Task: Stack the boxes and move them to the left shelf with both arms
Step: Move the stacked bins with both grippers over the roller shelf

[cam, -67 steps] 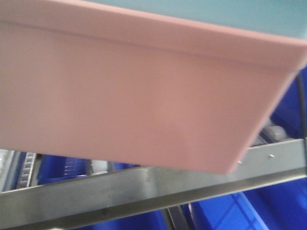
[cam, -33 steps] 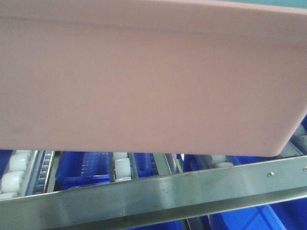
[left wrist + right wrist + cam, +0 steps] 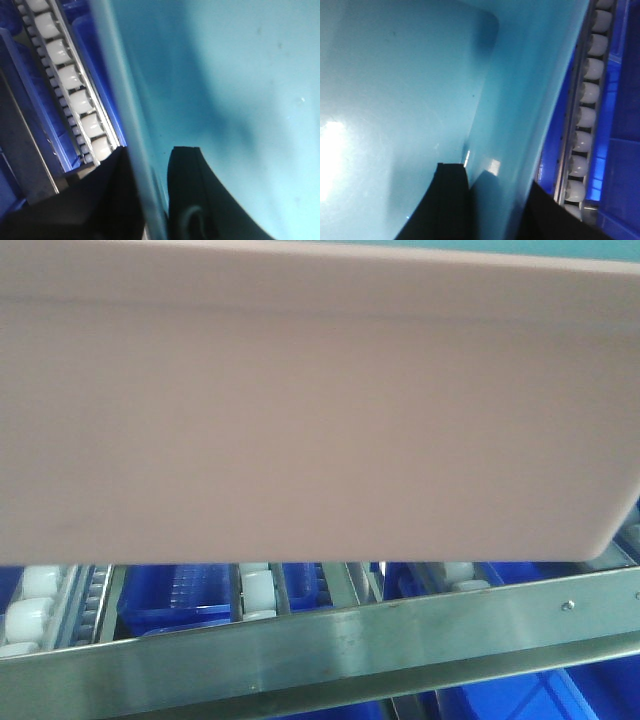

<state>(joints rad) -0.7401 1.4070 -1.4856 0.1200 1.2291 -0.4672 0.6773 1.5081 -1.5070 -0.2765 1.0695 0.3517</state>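
Steel shelf with white rollers

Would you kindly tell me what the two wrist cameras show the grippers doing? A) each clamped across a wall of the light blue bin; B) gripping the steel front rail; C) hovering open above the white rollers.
A: the left gripper and the right gripper each have one black finger inside the light blue bin and one outside its wall, closed on it.

No text, label, brand or number reads anywhere: pink bin, blue bin, shelf rail, crates all plain.
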